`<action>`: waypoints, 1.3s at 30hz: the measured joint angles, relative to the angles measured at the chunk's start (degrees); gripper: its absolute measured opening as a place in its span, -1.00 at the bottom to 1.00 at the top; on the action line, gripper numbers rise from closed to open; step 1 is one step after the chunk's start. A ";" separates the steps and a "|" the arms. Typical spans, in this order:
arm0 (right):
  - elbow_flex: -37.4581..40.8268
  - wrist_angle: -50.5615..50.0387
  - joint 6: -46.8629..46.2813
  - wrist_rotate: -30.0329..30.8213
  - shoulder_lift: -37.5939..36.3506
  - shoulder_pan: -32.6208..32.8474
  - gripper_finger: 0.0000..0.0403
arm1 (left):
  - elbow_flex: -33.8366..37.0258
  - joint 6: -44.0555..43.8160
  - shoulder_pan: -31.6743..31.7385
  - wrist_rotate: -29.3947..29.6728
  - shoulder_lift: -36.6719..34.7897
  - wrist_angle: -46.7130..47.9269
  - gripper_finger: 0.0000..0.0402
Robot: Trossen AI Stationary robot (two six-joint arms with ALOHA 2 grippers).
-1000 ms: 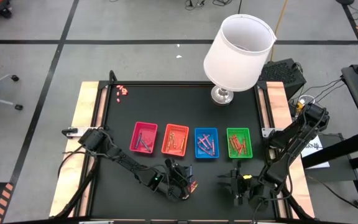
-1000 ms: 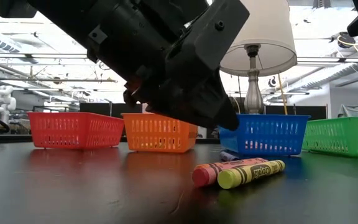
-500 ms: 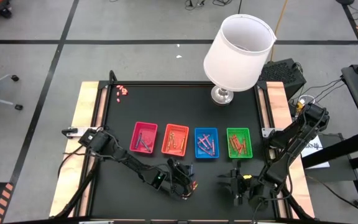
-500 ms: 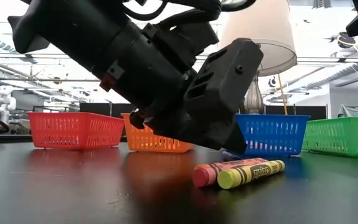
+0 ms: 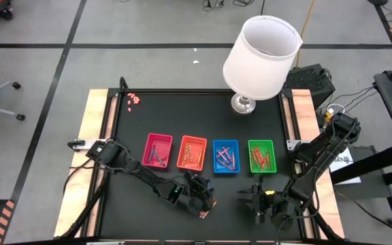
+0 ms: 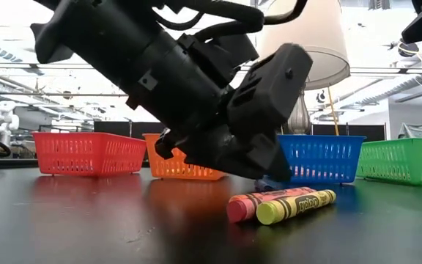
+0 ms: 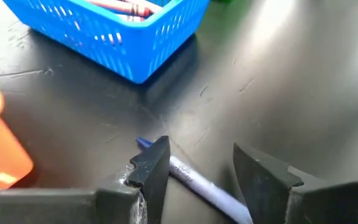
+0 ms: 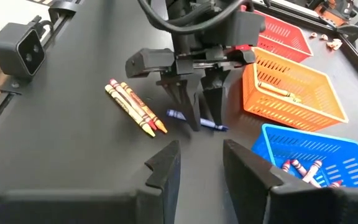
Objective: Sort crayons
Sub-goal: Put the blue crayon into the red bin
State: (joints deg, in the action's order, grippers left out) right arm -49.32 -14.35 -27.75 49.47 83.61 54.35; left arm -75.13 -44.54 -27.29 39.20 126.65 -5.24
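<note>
A blue crayon [image 7: 194,180] lies flat on the black table, in front of the blue tray [image 5: 225,156]. My left gripper [image 7: 201,168] is open and low over it, one finger on each side; the right wrist view shows the left gripper [image 8: 201,115] too. A red and two yellow-orange crayons [image 6: 280,204] lie side by side on the table near it. More crayons lie in the red [image 5: 158,150], orange [image 5: 192,152], blue and green [image 5: 261,155] trays. My right gripper [image 5: 254,201] waits open near the front edge, holding nothing. My left gripper slants down from the table's left, its fingers lying across the blue crayon. One fingertip [image 7: 154,163] stands right at the crayon's side near its tip [image 7: 143,143]; I cannot tell whether it touches. The crayon lies flat on the table.
A lamp with a white shade [image 5: 260,58] stands at the table's far right. Tiny pink-red bits [image 5: 134,100] sit at the far left corner. Wooden rails [image 5: 94,136] run along both sides of the table.
My left gripper has sunk toward the table over the blue crayon, shifted a little toward the right edge and rolled somewhat. Its finger gap is unchanged. The crayons have not moved.
</note>
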 joint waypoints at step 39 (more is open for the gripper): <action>0.00 0.39 0.46 -0.02 0.00 0.00 -0.48 | 0.09 14.10 -8.59 -1.86 -13.01 25.87 -0.08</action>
State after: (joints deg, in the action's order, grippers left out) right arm -49.32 -13.95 -27.29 49.45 83.61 54.35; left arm -75.05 -30.43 -35.88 37.34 113.64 20.64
